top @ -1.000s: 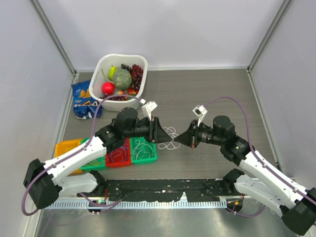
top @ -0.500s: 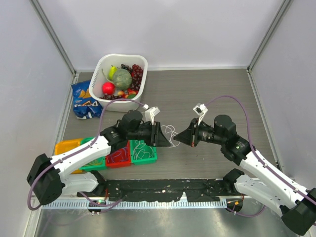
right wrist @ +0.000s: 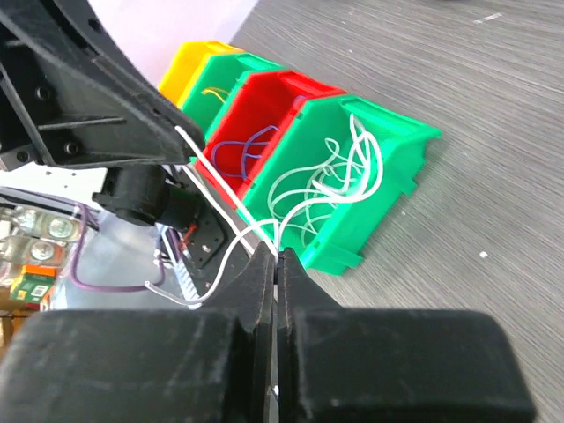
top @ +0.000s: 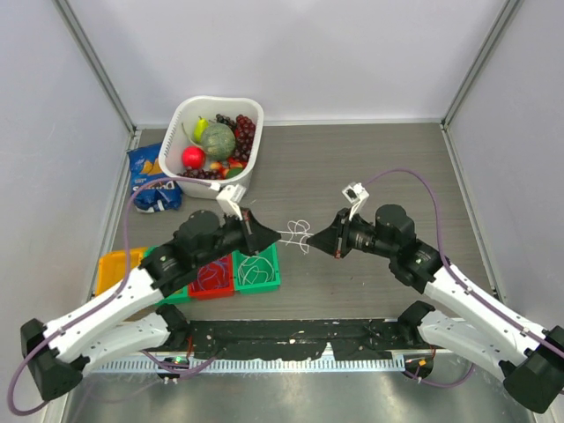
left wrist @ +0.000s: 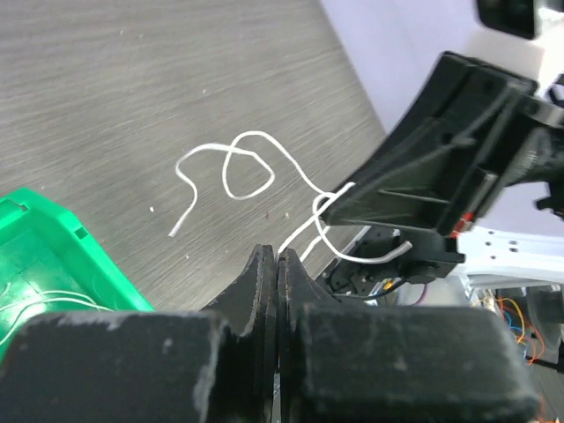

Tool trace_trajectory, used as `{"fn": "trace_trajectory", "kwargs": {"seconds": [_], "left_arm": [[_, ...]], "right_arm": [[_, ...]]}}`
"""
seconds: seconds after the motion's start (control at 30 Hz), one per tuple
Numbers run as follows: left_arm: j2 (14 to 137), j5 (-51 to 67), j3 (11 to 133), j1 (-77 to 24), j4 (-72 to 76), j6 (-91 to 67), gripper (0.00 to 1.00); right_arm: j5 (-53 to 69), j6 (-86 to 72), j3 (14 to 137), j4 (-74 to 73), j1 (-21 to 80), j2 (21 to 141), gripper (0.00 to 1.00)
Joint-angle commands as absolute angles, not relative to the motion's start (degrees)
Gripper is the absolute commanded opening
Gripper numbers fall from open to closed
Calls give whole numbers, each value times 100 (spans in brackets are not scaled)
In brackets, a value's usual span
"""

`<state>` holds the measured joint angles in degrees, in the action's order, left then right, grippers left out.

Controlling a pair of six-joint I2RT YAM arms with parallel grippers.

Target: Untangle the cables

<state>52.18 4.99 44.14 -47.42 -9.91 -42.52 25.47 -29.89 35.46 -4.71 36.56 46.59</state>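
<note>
Pinching from both ends: left gripper (top: pixel 275 233) has its fingers pressed tight together on the thin white string-like cables (top: pixel 296 233). The right gripper (top: pixel 329 242) is clamped the same way on that bundle from the opp. side. The tips face each other, near but apart, w/ the loops strung between them over the middle of the grey wood-grain tabletop (top: pixel 379 167).

Left wrist cam: a strand runs straight into the closed tips, and a loop and a loose end spread out beyond. They don't touch the surface. Right wrist cam: a strand comes off the left gripper's tip and crosses into the right's closed fingers, and another end curls away below.

A row of small plastic bins sits just left of the action. The green bin (top: pixel 257 285), nearest, holds more white wires. Next is the red bin (top: pixel 211 294) w/ bluish-purple ones, then a second green bin (right wrist: pixel 256 62) w/ a yellow-orange one. The yellow bin (top: pixel 113 263) is at the far end, and the left arm hangs over part of the row.

At the back left is a white plastic basket (top: pixel 220 100) full of fruit and veg, w/ a blue crisp bag (top: pixel 148 181) beside it.
</note>
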Motion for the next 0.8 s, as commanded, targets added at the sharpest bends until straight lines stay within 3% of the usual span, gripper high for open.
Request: {"fn": "trace_trajectory", "kwargs": {"seconds": [0.0,0.2,0.43,0.6,0.77], "left_arm": [[4195,-1264,4052,-4685,-1107,-4096,0],[3139,-1933,3850,-4685,-1511,-4008,0],[3111,-1837,4262,-4693,-2135,-3876,0],[3260,-1574,4526,-4685,-2329,-3850,0],[3410,-1187,4930,-4693,-2574,-3885,0]], "right_arm": [[1556,-3164,3621,-598,3665,4755,1],[862,-3568,3463,-571,3674,5123,2],[1678,-3331,3603,-500,3683,5502,39],[1495,-3077,3709,-747,3683,5266,46],[1275,-2971,3779,-975,3683,5186,47]]}}
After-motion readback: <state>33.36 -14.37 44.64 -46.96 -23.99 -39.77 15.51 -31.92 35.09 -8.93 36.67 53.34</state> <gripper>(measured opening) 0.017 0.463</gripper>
